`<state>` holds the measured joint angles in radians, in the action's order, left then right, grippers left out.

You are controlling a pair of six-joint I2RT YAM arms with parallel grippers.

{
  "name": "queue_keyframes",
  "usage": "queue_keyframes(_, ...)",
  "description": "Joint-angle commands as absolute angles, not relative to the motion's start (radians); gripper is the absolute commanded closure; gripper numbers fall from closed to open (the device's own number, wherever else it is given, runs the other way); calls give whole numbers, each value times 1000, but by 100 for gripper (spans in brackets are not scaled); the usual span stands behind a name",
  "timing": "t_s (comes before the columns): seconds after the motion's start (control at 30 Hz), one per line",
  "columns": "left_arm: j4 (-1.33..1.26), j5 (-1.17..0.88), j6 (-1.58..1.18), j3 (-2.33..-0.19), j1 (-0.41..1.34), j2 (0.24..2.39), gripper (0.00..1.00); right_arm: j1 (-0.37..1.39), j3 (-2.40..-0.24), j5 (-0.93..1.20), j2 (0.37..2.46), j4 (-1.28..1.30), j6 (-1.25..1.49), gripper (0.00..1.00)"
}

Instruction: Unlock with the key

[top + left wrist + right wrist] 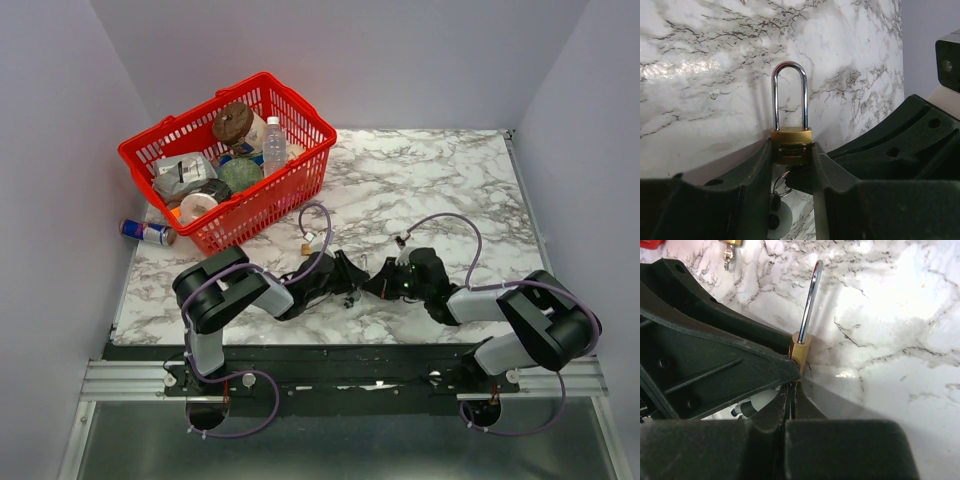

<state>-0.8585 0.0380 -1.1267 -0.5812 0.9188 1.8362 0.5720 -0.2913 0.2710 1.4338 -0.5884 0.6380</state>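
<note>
The left gripper (350, 284) and the right gripper (380, 284) meet nose to nose at the near middle of the marble table (450, 190). The left fingers (752, 185) stand at a narrow width and clamp the brass body of a padlock (791, 145) from both sides. Its silver shackle (789, 92) points away toward the far side and is seated in the body.

The right fingers (790, 405) are pressed fully together, and their tips come up against the bottom of the padlock. The key (774, 202) is there, under the lock body, in the gap between the left fingers. Only its small ring (781, 181) and a dark head hanging below show. The blade is hidden, so I cannot tell if the right fingers pinch it or if it sits in the lock. In the top view both grippers cover the lock almost completely.

At the far left stands a red basket (325, 132), well apart from the grippers. It holds a clear bottle (274, 143), a brown round thing (232, 122), a green ball (240, 175), a grey bag (183, 172) and a white roll (197, 207). A blue can (146, 232) lies just beside the basket, on its left near side. A second small brass lock (303, 247) lies on the table between the basket and the left gripper, near a loop of the purple cable (322, 215).
</note>
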Motion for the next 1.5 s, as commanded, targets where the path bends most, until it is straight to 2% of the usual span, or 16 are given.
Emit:
queue_keyframes(0.0, -933, 2, -1163, -577, 962, 1832, 100, 554, -253, 140, 1476, -803, 572, 99)
queue_keyframes(0.23, -977, 2, -1181, -581, 1000, 1841, 100, 554, -226, 135, 1479, -942, 551, 99)
queue_keyframes(0.5, -1172, -66, -1144, -534, 999, 1821, 100, 554, -155, 190, 1309, -947, 598, 99)
queue_keyframes(0.7, -1144, -95, -1104, -529, 1000, 1724, 100, 549, -140, 192, 1051, -798, 615, 99)
queue_keyframes(0.83, -1144, -121, -1104, -518, 1002, 1655, 100, 545, -176, 186, 821, -587, 589, 99)
queue_keyframes(0.97, -1166, -153, -1108, -522, 1009, 1614, 100, 542, -215, 202, 704, -480, 586, 99)
queue_keyframes(1.27, -1109, -210, -1065, -538, 1040, 1485, 100, 535, -265, 273, 580, -425, 637, 99)
queue_keyframes(1.47, -945, -193, -996, -567, 1054, 1427, 100, 535, -321, 279, 561, -319, 591, 99)
